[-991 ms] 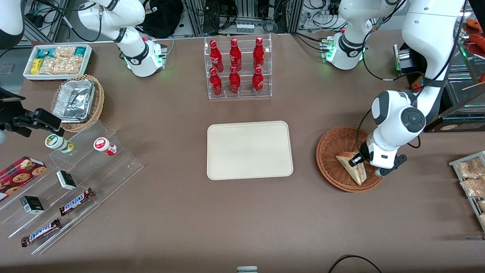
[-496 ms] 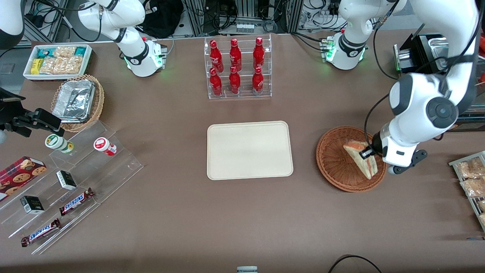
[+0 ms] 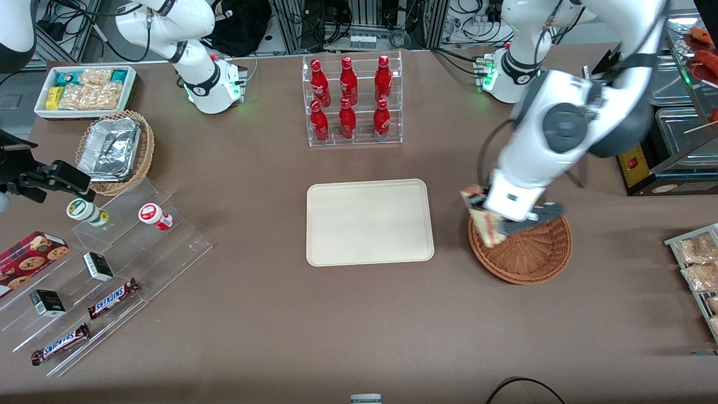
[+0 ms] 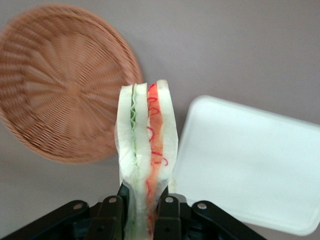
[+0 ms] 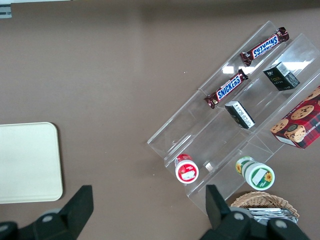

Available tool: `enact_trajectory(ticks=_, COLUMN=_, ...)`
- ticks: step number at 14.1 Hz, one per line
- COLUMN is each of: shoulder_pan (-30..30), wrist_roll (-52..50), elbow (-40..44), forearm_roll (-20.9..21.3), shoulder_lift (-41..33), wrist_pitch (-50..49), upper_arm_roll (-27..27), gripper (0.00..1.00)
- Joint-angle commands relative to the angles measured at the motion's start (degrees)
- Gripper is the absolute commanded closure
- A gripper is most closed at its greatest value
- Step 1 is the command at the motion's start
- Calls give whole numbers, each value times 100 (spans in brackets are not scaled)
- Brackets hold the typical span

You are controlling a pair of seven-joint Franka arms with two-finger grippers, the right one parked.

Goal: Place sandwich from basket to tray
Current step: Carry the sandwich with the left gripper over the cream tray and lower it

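My left gripper (image 3: 489,220) is shut on the sandwich (image 3: 483,216), a pale bread wedge with green and orange-red filling (image 4: 147,145). It holds the sandwich in the air over the basket's rim on the side toward the tray. The reddish-brown wicker basket (image 3: 533,252) sits on the table with nothing in it (image 4: 60,85). The cream tray (image 3: 369,221) lies flat at the table's middle, bare, a short gap from the basket; it also shows in the left wrist view (image 4: 250,160). The black fingers (image 4: 169,215) press the sandwich from both sides.
A clear rack of red bottles (image 3: 351,101) stands farther from the front camera than the tray. Toward the parked arm's end are a tan basket of foil trays (image 3: 115,150), a white snack bin (image 3: 84,90) and a clear stepped shelf (image 3: 106,269). Snack packets (image 3: 695,264) lie at the working arm's end.
The gripper lifted the sandwich out of the basket and carried it from the basket's middle toward the tray, over the rim. The basket now holds nothing.
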Motion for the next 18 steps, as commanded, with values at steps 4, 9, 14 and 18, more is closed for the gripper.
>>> enact_trajectory(ticks=4, shoulder_pan=-1269, wrist_roll=-496, elbow=867, forearm_roll=425, shoulder_lift=1163, wrist_pitch=180, upper_arm_roll=26, gripper=89)
enact_trajectory(ticks=9, shoulder_pan=-1981, wrist_roll=-1339, elbow=868, forearm_roll=1312, shoulder_lift=2077, wrist_pitch=1367, upper_arm_roll=44, gripper=89)
enact_trajectory(ticks=14, shoulder_pan=-2254, wrist_roll=-1692, elbow=859, forearm_roll=1850, shoulder_lift=2518, wrist_pitch=1886, upper_arm_roll=53, gripper=89)
enact_trajectory(ticks=18, shoulder_pan=-2316, wrist_roll=-1771, elbow=859, forearm_roll=1877, shoulder_lift=2685, wrist_pitch=2096, upper_arm_roll=62, gripper=88)
